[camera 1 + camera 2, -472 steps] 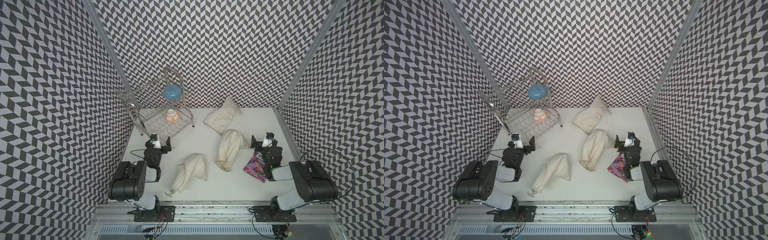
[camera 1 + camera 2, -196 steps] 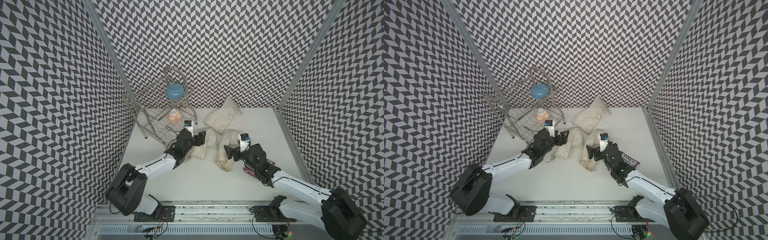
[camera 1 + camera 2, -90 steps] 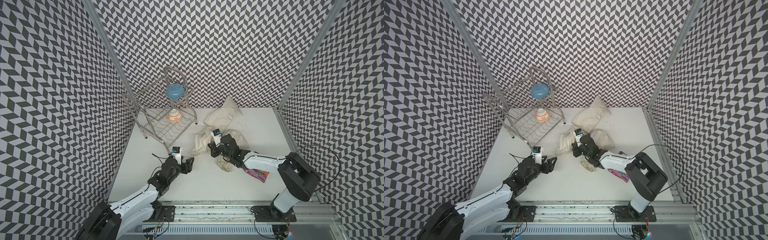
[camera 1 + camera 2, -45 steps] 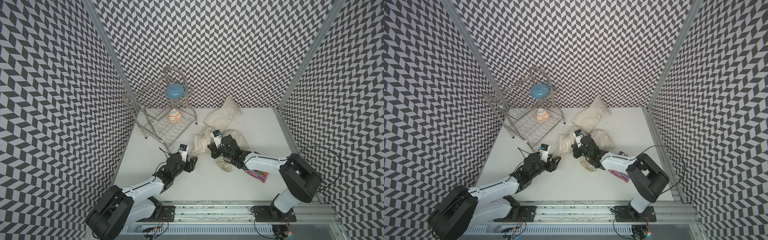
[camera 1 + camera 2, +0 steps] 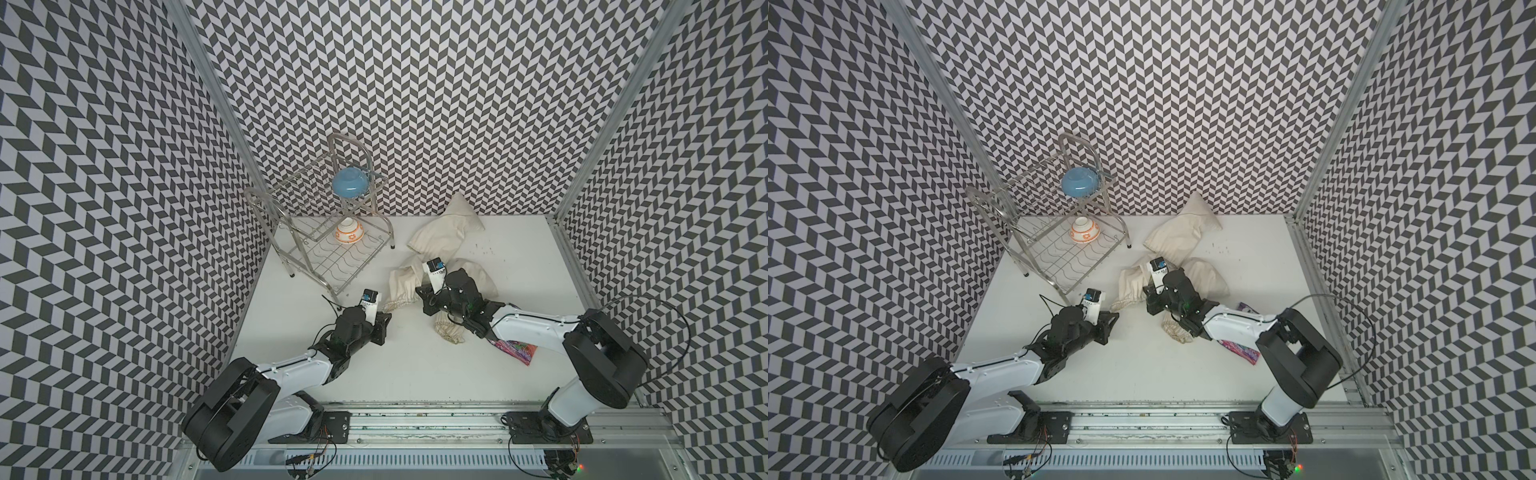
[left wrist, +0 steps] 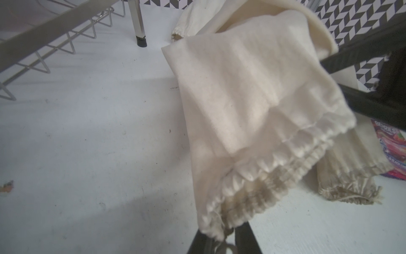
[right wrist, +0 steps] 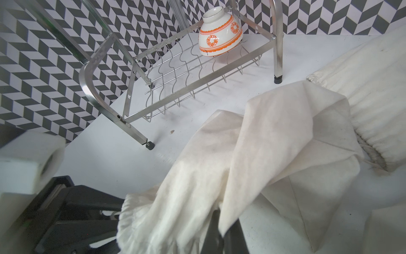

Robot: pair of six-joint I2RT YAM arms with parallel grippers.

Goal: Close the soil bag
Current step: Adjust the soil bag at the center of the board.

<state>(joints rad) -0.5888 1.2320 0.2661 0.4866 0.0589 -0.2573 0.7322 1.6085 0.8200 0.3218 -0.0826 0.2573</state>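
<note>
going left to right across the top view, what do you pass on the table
wire rack → left gripper → soil bag → right gripper → snack pouch

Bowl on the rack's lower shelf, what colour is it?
Bowl: white with orange bands, clearest in right wrist view.

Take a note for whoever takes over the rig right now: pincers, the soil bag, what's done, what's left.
Left pincer: closing on the soil bag at its gathered mouth corner.
Right pincer: shut on the bag's cloth further up.
Bag: mid-table between both arms, beside the wire rack.
Done: right grip set.
Left to do: finish the left grip, then probably pull apart to cinch; the mouth looks only loosely gathered.
</note>
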